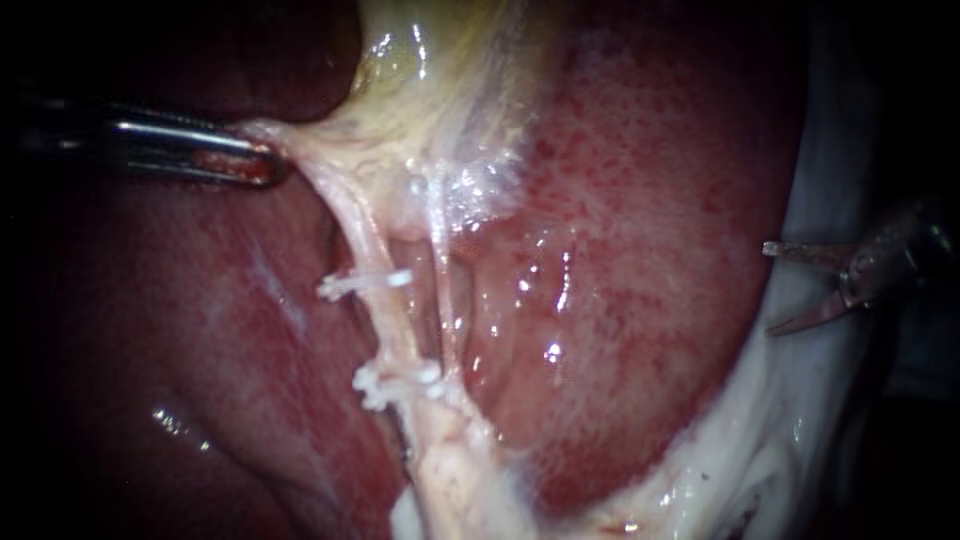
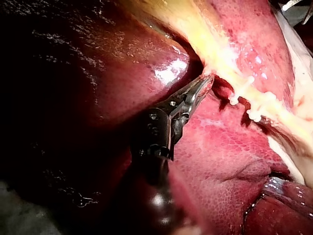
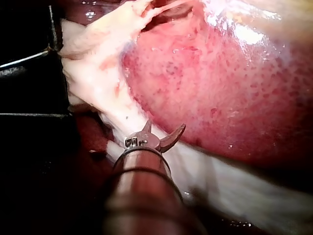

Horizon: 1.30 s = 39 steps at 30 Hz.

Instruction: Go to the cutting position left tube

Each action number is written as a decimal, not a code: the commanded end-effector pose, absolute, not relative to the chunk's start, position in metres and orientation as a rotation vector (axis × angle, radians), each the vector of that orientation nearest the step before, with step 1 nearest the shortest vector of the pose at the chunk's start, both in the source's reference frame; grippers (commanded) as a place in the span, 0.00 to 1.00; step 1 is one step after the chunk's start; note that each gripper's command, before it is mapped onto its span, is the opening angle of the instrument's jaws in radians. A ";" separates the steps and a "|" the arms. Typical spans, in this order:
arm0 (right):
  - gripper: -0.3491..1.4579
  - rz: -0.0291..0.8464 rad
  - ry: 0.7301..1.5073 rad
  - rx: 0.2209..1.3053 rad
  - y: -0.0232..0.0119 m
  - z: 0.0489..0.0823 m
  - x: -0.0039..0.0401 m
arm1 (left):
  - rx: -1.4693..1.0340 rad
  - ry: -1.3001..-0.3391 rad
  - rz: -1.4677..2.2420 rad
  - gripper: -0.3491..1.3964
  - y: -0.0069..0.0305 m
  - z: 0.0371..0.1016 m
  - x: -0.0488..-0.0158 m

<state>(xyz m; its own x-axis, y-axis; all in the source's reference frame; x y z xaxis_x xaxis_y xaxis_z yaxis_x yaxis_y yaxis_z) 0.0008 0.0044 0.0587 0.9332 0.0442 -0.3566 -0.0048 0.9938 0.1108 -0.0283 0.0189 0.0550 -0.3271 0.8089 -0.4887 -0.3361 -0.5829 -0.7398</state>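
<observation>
My left instrument (image 1: pixel 262 165) comes in from the left, its jaws shut on the pale gallbladder tissue (image 1: pixel 440 90) and pulling it sideways. Two tubes run down from the gallbladder. The left tube (image 1: pixel 385 310) carries three white clips (image 1: pixel 365 283) (image 1: pixel 398 381), with a bare stretch between the upper one and the lower two. The right tube (image 1: pixel 445 300) lies beside it. My right instrument (image 1: pixel 775 288) waits far off at the right edge, over white tissue, its two blades open. In the left wrist view the jaws (image 2: pixel 205 83) grip tissue close to the clips (image 2: pixel 242 93). In the right wrist view the blades (image 3: pixel 161 132) stand spread.
Red liver (image 1: pixel 640 200) lies right of the tubes and darker liver (image 1: pixel 200 330) to their left. White fatty tissue (image 1: pixel 800 420) rims the liver at the right and lower right. A dark block (image 3: pixel 29 88) stands beside my right instrument in its wrist view.
</observation>
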 end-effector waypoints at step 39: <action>0.99 0.262 0.950 0.714 0.0023 0.0585 0.0233 | -1.142 -0.666 1.976 0.00 0.0183 0.0547 -0.0289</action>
<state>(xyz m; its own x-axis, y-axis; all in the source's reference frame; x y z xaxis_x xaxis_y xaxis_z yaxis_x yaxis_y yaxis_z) 0.0234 0.0020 0.0589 0.5706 0.5020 -0.6499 0.0967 0.7448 0.6602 -0.0289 0.0182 0.0547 -0.3245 0.8066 -0.4941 -0.3437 -0.5872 -0.7329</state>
